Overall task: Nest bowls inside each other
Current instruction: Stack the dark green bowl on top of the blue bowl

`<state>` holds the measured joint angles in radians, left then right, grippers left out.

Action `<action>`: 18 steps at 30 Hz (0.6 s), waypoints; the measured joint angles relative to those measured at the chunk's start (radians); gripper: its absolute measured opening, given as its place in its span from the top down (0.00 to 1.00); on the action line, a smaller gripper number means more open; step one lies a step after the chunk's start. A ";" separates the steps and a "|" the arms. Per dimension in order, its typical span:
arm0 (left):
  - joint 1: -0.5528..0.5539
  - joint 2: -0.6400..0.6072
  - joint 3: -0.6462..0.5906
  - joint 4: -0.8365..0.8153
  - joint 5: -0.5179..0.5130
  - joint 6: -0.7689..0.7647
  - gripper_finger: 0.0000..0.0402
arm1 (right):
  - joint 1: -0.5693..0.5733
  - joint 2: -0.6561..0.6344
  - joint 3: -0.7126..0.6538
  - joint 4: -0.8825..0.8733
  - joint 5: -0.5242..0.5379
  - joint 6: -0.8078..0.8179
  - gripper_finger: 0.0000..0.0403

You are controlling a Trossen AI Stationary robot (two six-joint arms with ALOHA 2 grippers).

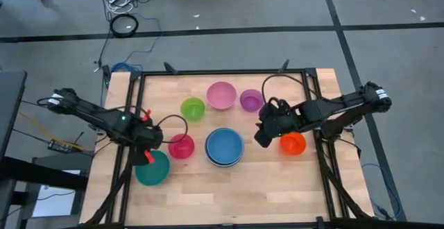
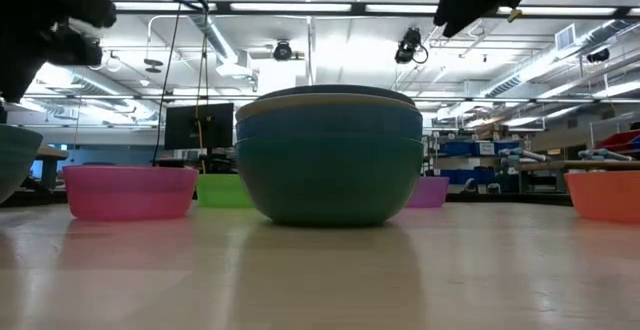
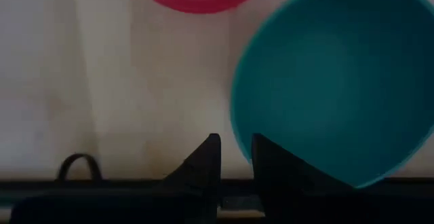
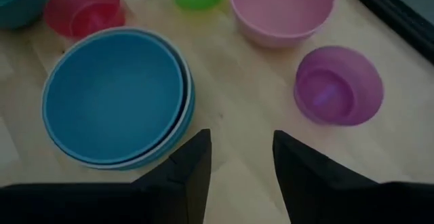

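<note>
At the middle of the high view sat a stack of blue bowls (image 1: 224,146) on the table (image 1: 277,187). The right gripper (image 1: 262,137) hovered just right of it, fingers spread and empty, the orange bowl (image 1: 293,143) beside it. At lower left, the left gripper (image 1: 148,157) hovered empty above the teal bowl.

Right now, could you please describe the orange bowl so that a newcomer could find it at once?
Start at the big blue stack of bowls mid-table, then look across to the table's right edge. The orange bowl sits there alone, beside the right gripper. It is the only orange one; its nearest neighbour, the purple bowl, lies farther back.
</note>
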<state>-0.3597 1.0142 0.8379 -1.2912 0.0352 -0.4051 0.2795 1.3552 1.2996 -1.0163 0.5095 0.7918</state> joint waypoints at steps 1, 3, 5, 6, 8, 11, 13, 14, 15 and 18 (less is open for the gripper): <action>-0.002 0.000 -0.015 0.011 0.008 0.001 0.77 | 0.005 0.005 -0.005 0.000 -0.001 0.012 0.63; -0.004 0.001 -0.035 0.017 0.014 -0.003 0.77 | 0.014 0.021 -0.016 -0.006 -0.002 0.039 0.63; -0.004 0.007 -0.045 0.012 0.016 -0.027 0.77 | 0.020 0.041 -0.030 -0.008 -0.007 0.061 0.61; -0.004 0.008 -0.047 0.012 0.019 -0.044 0.77 | 0.022 0.052 -0.034 -0.012 -0.008 0.071 0.61; -0.004 0.006 -0.047 0.014 0.022 -0.062 0.76 | 0.022 0.076 -0.039 -0.014 -0.014 0.081 0.58; -0.004 0.008 -0.047 0.017 0.023 -0.081 0.73 | 0.022 0.114 -0.039 -0.010 -0.019 0.081 0.55; -0.004 0.007 -0.047 0.024 0.027 -0.107 0.71 | 0.022 0.138 -0.039 -0.009 -0.028 0.081 0.54; -0.004 0.007 -0.047 0.038 0.039 -0.121 0.70 | 0.022 0.149 -0.039 -0.009 -0.031 0.082 0.53; -0.004 0.008 -0.047 0.053 0.051 -0.129 0.70 | 0.022 0.160 -0.039 -0.008 -0.034 0.082 0.53; -0.012 0.007 -0.047 0.074 0.076 -0.152 0.68 | 0.030 0.182 -0.039 -0.008 -0.028 0.082 0.52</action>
<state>-0.3718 1.0215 0.7910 -1.2175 0.1115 -0.5569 0.3092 1.5368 1.2606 -1.0245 0.4817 0.8738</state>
